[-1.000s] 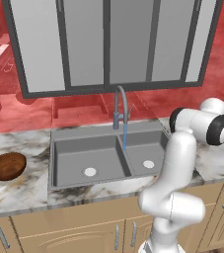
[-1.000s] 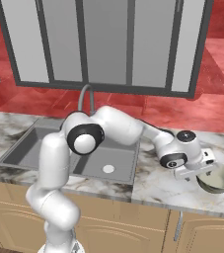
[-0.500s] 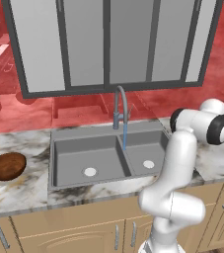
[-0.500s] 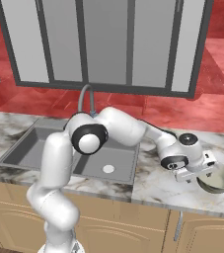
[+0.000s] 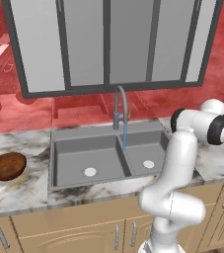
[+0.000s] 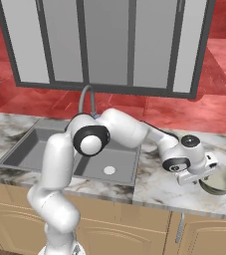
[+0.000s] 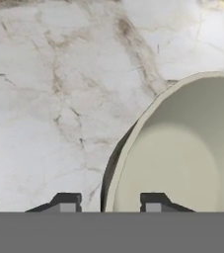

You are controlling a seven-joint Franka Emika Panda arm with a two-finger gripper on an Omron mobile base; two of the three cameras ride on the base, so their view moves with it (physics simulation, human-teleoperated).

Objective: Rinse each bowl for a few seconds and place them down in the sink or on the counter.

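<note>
Open marble all round, faucet the one tall obstacle

Bare counter (image 7: 49, 99) left of the pale bowl (image 7: 182, 148) in the hand view; faucet (image 5: 121, 111) rising over the sink (image 5: 91, 158) divider; brown bowl (image 5: 6, 166) well apart, far left.

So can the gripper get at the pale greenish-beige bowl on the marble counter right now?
Probably yes: the gripper is already at the pale greenish-beige bowl, one fingertip either side of its near rim, with bare marble counter around it.
</note>
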